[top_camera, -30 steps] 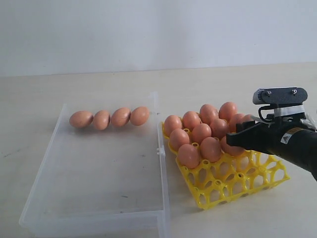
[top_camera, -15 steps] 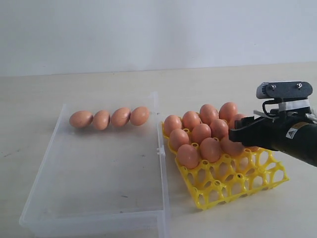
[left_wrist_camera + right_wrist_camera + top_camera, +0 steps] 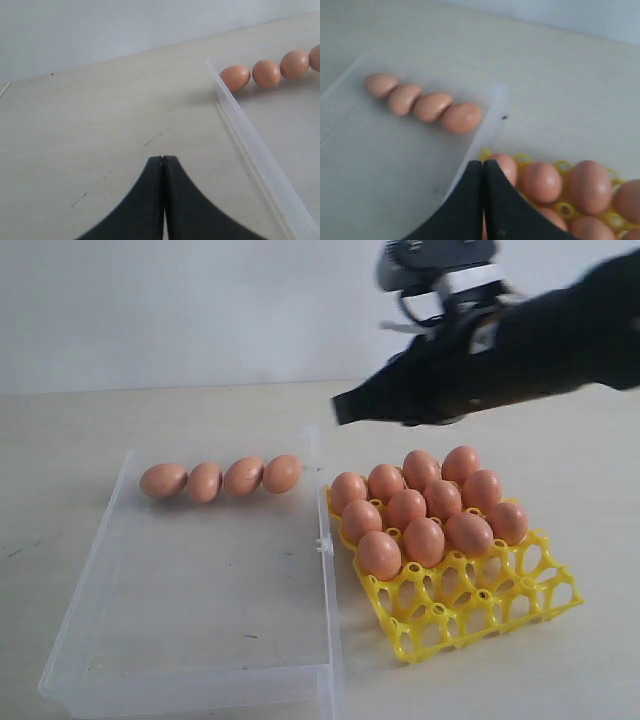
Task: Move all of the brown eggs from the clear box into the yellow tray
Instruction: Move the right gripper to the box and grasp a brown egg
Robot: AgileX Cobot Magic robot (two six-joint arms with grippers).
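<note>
We judge this to be the gap between two carries: four brown eggs [image 3: 243,476] lie in the clear box [image 3: 92,570], touching one another in a row along its far wall, while a dozen or so others sit in cups of the yellow tray [image 3: 470,622], which stands just beside the box. The right hand [image 3: 345,408] is pinched fully shut with nothing in it. It is held high in the air, level with the far wall of the box and just outside the box's tray-side wall, and its arm slopes down toward the box from above the tray. As we see it, the next move calls for spreading the fingers, coming down over the end egg [image 3: 462,117] of the row, the one nearest the tray-side wall, and closing softly without pushing its neighbour. The left hand [image 3: 163,159] is also shut and empty, well above the bare table [image 3: 100,120], outside the box on the side away from the tray.
</note>
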